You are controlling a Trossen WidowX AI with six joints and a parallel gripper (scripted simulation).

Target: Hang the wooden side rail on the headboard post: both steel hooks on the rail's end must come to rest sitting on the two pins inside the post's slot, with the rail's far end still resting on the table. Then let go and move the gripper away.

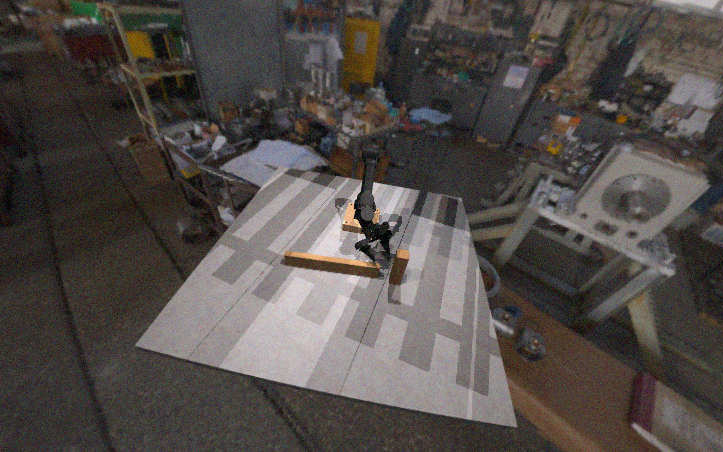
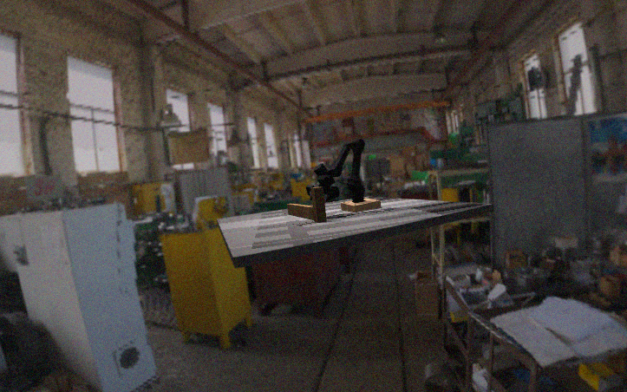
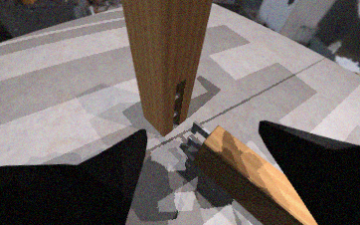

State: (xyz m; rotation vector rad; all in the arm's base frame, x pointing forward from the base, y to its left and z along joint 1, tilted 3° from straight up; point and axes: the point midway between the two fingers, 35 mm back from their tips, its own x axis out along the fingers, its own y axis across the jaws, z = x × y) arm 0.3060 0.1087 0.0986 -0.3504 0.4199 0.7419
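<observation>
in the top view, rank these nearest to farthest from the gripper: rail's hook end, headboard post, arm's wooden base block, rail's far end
Gripper, jaws open.
1. Rail's hook end, just below.
2. Headboard post, to its right, almost as near.
3. Wooden base block, behind it.
4. Rail's far end, far left.
</observation>
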